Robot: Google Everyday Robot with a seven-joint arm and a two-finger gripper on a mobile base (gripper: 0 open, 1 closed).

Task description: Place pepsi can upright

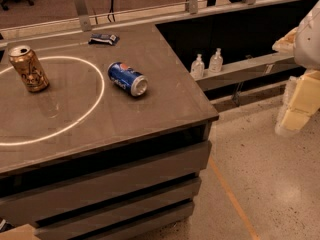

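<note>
The pepsi can (pixel 127 78) lies on its side on the brown table top (pixel 150 114), right of the middle, its silver end pointing to the front right. It is blue with a red-white-blue logo. My gripper (pixel 294 115) hangs at the right edge of the view, off the table and over the floor, well to the right of the can and holding nothing that I can see.
A gold-brown can (pixel 29 68) stands upright at the left, inside a bright ring of light. A flat dark blue packet (pixel 104 39) lies at the back of the table. Two small clear bottles (pixel 207 64) stand on a ledge beyond the table's right edge.
</note>
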